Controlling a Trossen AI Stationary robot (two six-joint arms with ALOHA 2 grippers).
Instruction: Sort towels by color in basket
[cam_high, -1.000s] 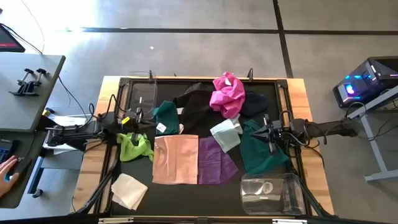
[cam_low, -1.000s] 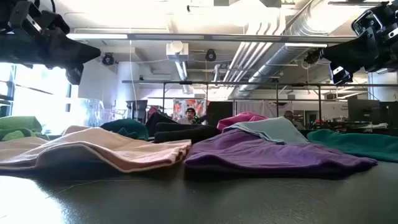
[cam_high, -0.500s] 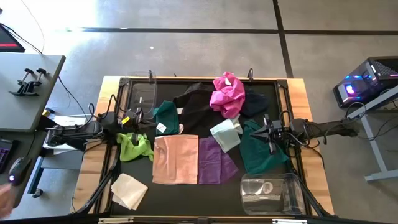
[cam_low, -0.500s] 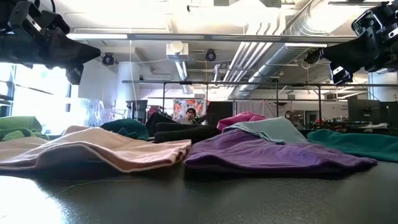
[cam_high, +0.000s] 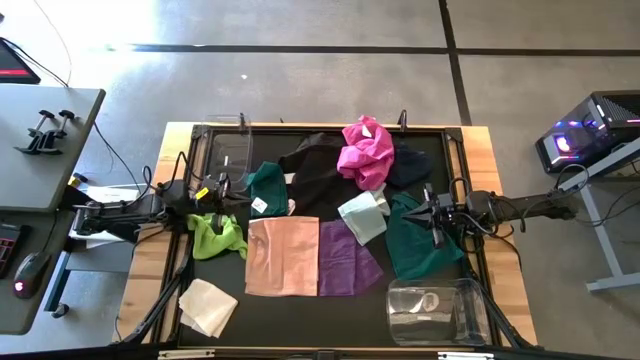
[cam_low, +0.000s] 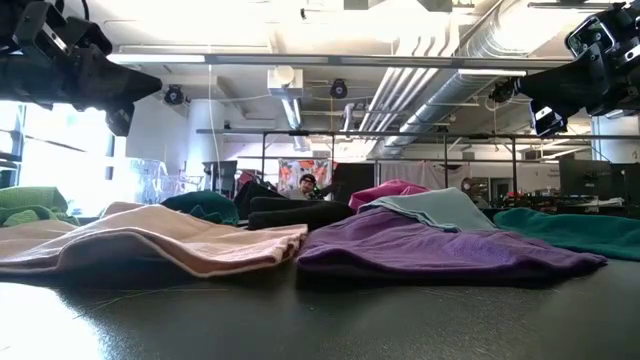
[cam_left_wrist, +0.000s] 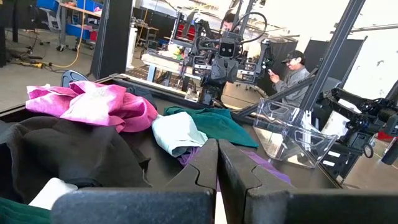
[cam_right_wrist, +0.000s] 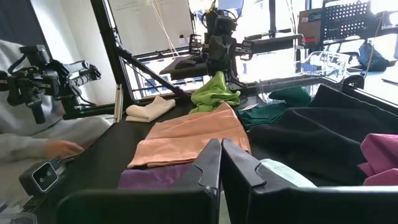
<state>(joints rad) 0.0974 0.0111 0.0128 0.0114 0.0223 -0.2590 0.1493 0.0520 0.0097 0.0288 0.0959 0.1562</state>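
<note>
Towels lie spread on the black mat. A magenta towel (cam_high: 366, 150) and a black towel (cam_high: 315, 170) lie far. A small teal towel (cam_high: 268, 185), a pale mint towel (cam_high: 362, 215) and a large teal towel (cam_high: 420, 245) lie in the middle. Lime green (cam_high: 215, 235), peach (cam_high: 282, 255), purple (cam_high: 348, 258) and cream-white (cam_high: 208, 305) towels lie near. My left gripper (cam_high: 232, 196) hovers shut above the mat between the lime and small teal towels. My right gripper (cam_high: 408, 212) hovers shut over the large teal towel's far end. Both are empty and raised.
A clear bin (cam_high: 225, 150) stands at the mat's far left corner, and another clear bin (cam_high: 435, 305) at its near right. Metal frame rails (cam_high: 470, 180) run along the table's sides. A person (cam_left_wrist: 292, 65) sits beyond the right side.
Both arms and all towels have kept still. A person's hand at the desk left of the table has drawn back out of the high view.
</note>
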